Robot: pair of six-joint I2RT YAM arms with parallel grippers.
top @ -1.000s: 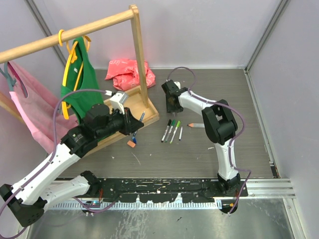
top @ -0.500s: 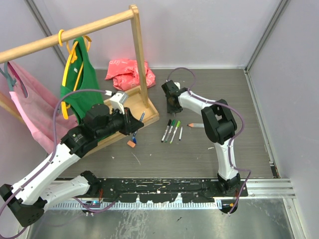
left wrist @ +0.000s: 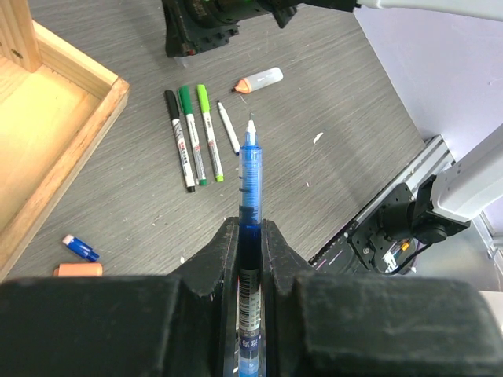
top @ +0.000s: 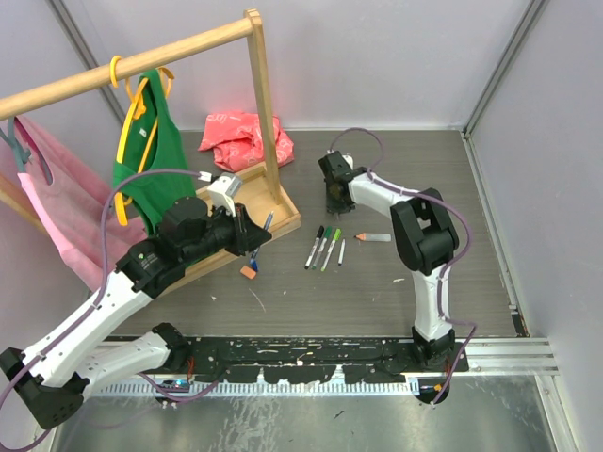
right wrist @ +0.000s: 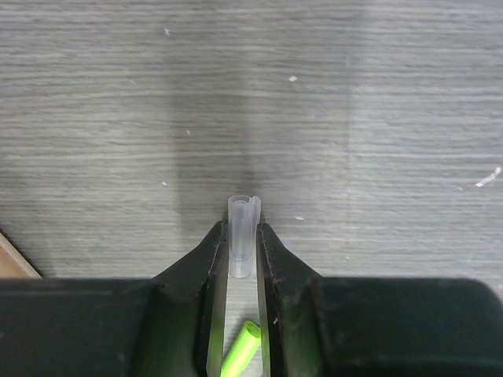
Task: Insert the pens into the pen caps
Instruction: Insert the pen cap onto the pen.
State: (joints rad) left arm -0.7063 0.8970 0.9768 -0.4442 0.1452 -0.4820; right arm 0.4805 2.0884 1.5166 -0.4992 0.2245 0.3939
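My left gripper (left wrist: 250, 228) is shut on a blue pen (left wrist: 250, 165) whose bare tip points away from it; in the top view the gripper (top: 256, 235) hovers by the wooden tray's corner. My right gripper (right wrist: 242, 228) is shut on a small clear cap (right wrist: 242, 232) just above the table; a light green tube end (right wrist: 244, 349) shows between its fingers. In the top view it (top: 333, 201) sits behind a row of pens: black (top: 314, 247), green (top: 322, 247), light green (top: 332, 249) and thin white (top: 341, 250). An orange-tipped pen (top: 373, 237) lies to their right. An orange cap (left wrist: 78, 269) and a blue cap (left wrist: 81, 248) lie near the tray.
A wooden clothes rack with a tray base (top: 283, 212) stands at left, carrying a green garment (top: 151, 151) and a pink one (top: 57, 207). A red bag (top: 245, 137) lies at the back. Walls close in the table at the back and right.
My right gripper has shifted slightly to the right and closed on the clear cap. The left arm and its blue pen have not moved.
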